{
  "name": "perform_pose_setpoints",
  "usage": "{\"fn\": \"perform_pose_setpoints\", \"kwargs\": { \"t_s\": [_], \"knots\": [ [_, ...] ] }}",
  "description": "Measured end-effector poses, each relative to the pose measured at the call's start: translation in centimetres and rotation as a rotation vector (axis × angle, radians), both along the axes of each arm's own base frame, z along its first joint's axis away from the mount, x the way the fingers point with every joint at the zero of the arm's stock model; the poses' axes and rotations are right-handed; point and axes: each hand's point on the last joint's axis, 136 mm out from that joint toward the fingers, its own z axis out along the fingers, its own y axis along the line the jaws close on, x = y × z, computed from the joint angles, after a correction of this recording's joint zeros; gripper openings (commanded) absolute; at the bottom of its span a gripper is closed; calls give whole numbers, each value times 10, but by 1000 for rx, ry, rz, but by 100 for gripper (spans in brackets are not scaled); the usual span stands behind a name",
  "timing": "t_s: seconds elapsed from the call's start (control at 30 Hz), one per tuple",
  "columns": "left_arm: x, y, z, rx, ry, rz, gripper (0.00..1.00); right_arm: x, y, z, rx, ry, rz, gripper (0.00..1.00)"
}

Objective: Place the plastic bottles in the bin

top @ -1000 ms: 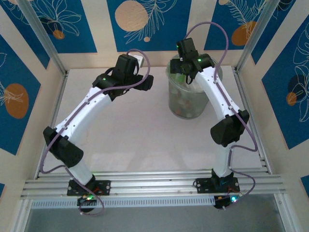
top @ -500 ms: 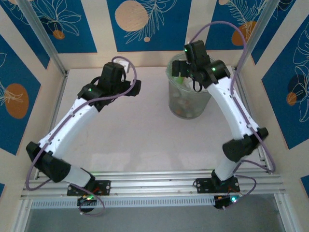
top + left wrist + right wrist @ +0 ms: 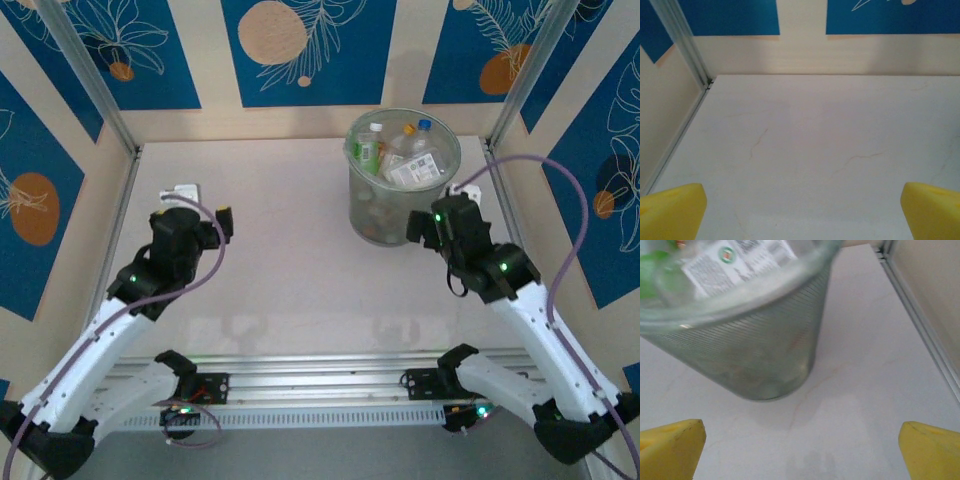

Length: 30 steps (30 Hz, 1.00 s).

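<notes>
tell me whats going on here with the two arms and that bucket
Nothing is being handled right now. The bottles in view all lie in the bin, which stands at the far right of the table. The left fingers are open and empty over bare table on the left. The right fingers are open and empty too, on the near side of the bin. The job looks finished, or close to it.
</notes>
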Motion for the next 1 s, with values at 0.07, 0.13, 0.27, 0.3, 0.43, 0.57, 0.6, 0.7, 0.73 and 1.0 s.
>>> {"fn": "perform_pose_setpoints", "kwargs": {
  "t_s": [0.07, 0.13, 0.27, 0.3, 0.43, 0.57, 0.6, 0.7, 0.73, 1.0],
  "knots": [
    [-4, 4, -15, 12, 0, 9, 100, -6, -8, -16, -17, 2, -23, 99],
    [-7, 8, -33, 24, 11, 18, 100, -10, -14, -34, -45, 15, -43, 99],
    [-12, 17, -63, 66, 19, 41, 100, -10, -21, -68, -104, 37, -59, 99],
    [-13, 19, -69, 76, 12, 52, 100, -10, -22, -75, -121, 37, -56, 99],
    [-13, 28, -85, 111, -19, 89, 100, -4, -24, -93, -171, 2, -31, 99],
    [-9, 34, -106, 135, -50, 110, 100, 8, -25, -102, -194, -56, -2, 99],
    [-8, 36, -111, 141, -54, 116, 100, 11, -26, -105, -196, -68, 4, 99],
    [-4, 46, -123, 152, -61, 143, 100, 20, -29, -112, -180, -103, 15, 99],
    [-3, 49, -126, 155, -64, 151, 100, 22, -29, -114, -173, -113, 18, 99],
    [12, 69, -140, 128, -93, 161, 100, 41, -30, -127, -83, -219, 74, 99]
  ]
}}
